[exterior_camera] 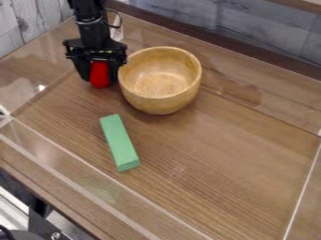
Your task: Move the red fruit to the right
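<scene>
One black gripper (98, 62), upper left, pointing down and straddling the red fruit; whether it is grasping the fruit or only surrounding it, cannot tell. One red fruit (99, 74), sitting low between the fingers, just left of the bowl. One round wooden bowl (160, 82), standing on the table (226, 155). One green block (119, 142), lying nearer the front, below the bowl.

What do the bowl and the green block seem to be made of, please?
The bowl looks like smooth wood, judging by its warm tan colour and soft sheen. The block has an even, flat green colour, perhaps painted wood or plastic; the picture leaves that open.
</scene>
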